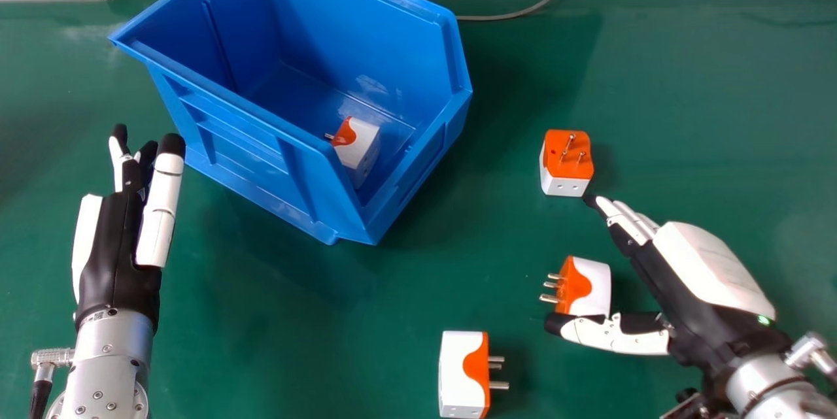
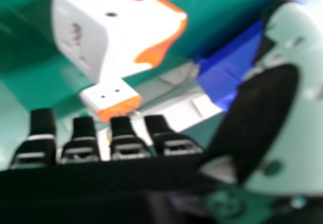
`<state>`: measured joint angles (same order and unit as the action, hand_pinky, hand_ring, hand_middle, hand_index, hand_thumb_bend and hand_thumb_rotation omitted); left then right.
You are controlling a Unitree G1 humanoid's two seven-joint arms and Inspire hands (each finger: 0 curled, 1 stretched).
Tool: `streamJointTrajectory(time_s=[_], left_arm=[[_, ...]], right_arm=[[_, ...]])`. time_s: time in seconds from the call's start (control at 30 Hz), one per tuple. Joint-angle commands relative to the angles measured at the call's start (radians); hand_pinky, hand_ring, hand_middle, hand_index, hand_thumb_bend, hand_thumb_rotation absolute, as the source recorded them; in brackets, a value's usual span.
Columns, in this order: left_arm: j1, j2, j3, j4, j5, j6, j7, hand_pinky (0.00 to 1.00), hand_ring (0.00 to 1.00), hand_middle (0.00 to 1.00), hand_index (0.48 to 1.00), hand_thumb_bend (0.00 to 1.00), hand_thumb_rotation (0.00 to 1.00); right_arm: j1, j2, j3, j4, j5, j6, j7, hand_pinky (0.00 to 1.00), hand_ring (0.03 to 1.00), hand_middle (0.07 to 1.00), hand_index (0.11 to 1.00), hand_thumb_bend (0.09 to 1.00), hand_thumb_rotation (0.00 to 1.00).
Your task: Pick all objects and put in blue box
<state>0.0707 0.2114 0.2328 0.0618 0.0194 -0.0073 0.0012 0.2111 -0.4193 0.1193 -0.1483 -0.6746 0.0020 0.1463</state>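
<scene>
In the head view, the blue box point(image 1: 307, 164) is set on the green table point(image 1: 686, 79), with one white-and-orange adapter point(image 1: 359, 144) held inside it. To the box's right, the middle adapter point(image 1: 592, 288) is framed between the thumb and extended fingers of the right hand point(image 1: 713, 268); nothing is gripped. It is probably light, rigid and rather slick, so it is best pinched across the smooth white casing, the metal pins being left free of load. The far adapter point(image 1: 567, 170) is stood pins up, also right of the box, just beside the fingertips, where it could be nudged. The near adapter point(image 1: 461, 373) is laid on the robot's side of the box. The left hand point(image 1: 118, 236) is held beside the box's left, fingers relaxed. In the right hand view, two adapters are seen beyond the uncurled fingers, and the raised box wall must be cleared by any carried piece.
</scene>
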Motion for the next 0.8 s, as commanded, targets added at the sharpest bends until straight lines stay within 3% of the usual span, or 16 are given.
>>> streamJointTrajectory(time_s=[0.0,0.13,0.3,0.5,0.77], left_arm=[[-0.021,0.004,0.002,-0.008,-0.006,-0.007,0.002,1.00,1.00,0.98,0.980,0.57,1.00],[-0.025,0.001,0.006,-0.005,-0.019,-0.003,0.000,1.00,1.00,0.98,0.983,0.57,1.00],[-0.026,0.005,0.008,-0.008,-0.023,-0.001,0.001,1.00,1.00,0.98,0.985,0.57,1.00],[-0.029,0.008,0.011,-0.001,-0.024,-0.001,0.000,1.00,1.00,0.98,0.985,0.57,1.00],[-0.021,0.009,0.011,-0.026,-0.014,0.012,0.005,1.00,1.00,0.98,0.985,0.57,1.00]], right_arm=[[-0.049,-0.004,0.013,0.021,-0.015,0.021,-0.003,0.87,0.944,0.947,0.933,0.501,0.53],[-0.091,-0.012,0.044,0.061,-0.041,0.047,-0.006,0.86,0.933,0.934,0.921,0.501,0.52],[-0.109,-0.035,0.068,0.079,-0.071,0.063,0.007,0.85,0.925,0.926,0.915,0.503,0.52],[-0.095,-0.076,0.081,0.047,-0.079,0.070,0.050,0.84,0.928,0.937,0.923,0.497,0.52],[-0.094,-0.113,0.092,0.045,-0.075,0.057,0.080,0.84,0.930,0.942,0.923,0.489,0.51]])
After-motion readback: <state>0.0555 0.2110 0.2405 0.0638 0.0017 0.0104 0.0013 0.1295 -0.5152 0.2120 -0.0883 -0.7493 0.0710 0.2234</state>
